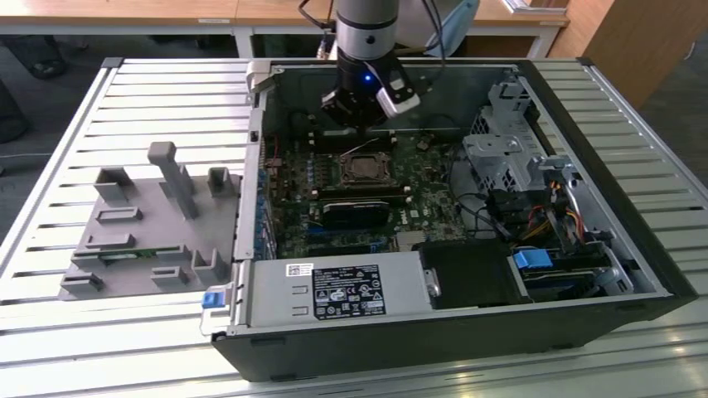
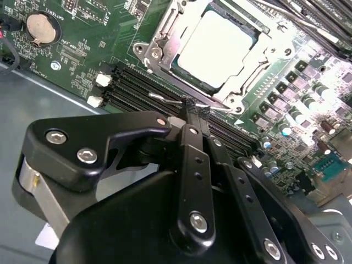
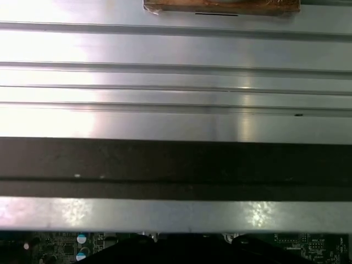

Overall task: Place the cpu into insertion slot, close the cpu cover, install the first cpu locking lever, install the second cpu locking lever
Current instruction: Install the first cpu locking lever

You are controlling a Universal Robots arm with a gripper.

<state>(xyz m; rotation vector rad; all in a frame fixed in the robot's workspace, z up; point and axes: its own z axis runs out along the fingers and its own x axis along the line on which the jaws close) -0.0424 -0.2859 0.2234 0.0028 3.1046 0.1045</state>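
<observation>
So, the gripper is down inside the open computer case, and its black fingers look pressed together at the tips. Right at those tips sits a thin wire locking lever. They're touching it, but I can't tell if the wire is actually pinched between them. Under the fingers run the long black memory slots. Just past the tips is the insertion slot, and the cpu is lying flat in it, silver top up. The cpu cover is folded down around it, with the chip showing through the window. Farther out from the hand, a coin battery sits on the green board. Well away, outside the case, a grey parts fixture rests on the slatted table.
</observation>
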